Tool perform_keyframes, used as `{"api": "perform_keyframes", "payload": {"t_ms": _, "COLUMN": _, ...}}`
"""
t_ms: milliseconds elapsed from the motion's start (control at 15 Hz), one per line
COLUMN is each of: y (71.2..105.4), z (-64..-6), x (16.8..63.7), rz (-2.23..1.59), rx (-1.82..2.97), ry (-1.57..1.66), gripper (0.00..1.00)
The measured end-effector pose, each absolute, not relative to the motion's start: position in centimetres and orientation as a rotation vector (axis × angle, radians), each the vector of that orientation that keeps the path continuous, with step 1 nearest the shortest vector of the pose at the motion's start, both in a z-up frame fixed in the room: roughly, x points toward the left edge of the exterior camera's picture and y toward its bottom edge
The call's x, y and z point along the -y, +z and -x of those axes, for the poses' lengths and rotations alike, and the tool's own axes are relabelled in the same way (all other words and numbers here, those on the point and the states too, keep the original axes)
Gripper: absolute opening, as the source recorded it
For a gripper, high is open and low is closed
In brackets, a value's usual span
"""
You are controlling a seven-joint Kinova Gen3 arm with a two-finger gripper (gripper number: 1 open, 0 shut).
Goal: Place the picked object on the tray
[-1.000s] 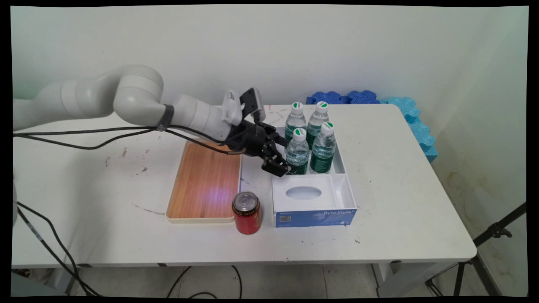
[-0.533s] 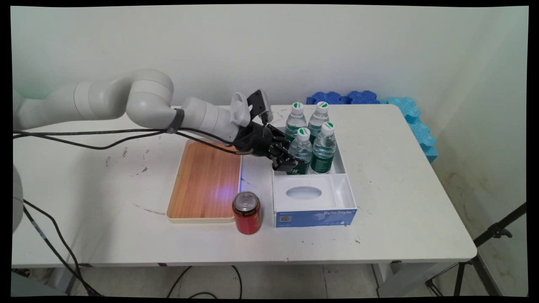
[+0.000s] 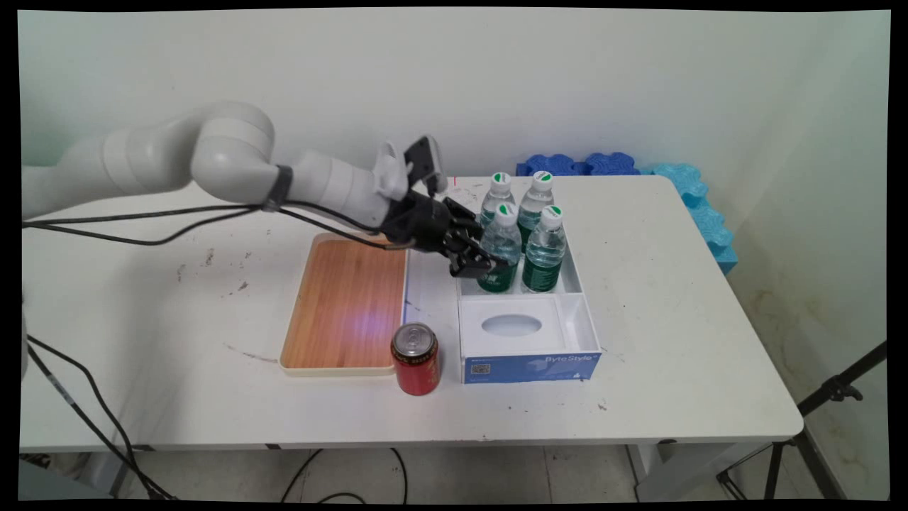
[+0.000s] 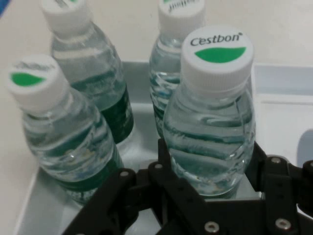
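1. At your far left the white arm reaches in over the table, with black cables hanging under it.
2. Next you see the wooden tray lying flat, and just off its near right corner a red can standing upright.
3. Past the tray's far right corner, your gripper is clenched around the near-left water bottle, gripping it low on the body; the hand view shows the black fingers pressed against both its sides.
4. That bottle sits a little higher than the near-right one, over the white bin; you can't tell whether its base touches the floor.
5. Three more bottles stand upright in the bin: two behind and one beside it on the right.
6. Touching the bin's near side is a blue and white box with an oval opening on top.
7. At the far right, blue foam pieces lie behind the table.
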State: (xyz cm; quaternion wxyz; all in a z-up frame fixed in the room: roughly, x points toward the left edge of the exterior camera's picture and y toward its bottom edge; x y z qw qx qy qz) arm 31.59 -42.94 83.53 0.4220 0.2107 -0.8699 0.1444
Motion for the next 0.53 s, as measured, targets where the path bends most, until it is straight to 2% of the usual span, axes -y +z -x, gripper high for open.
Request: {"api": "perform_keyframes", "payload": {"t_ms": 533, "y": 90.9, "z": -39.2, "x": 39.6, "rz": -0.391, "rx": 2.164, "ry": 0.368, "gripper": 0.00}}
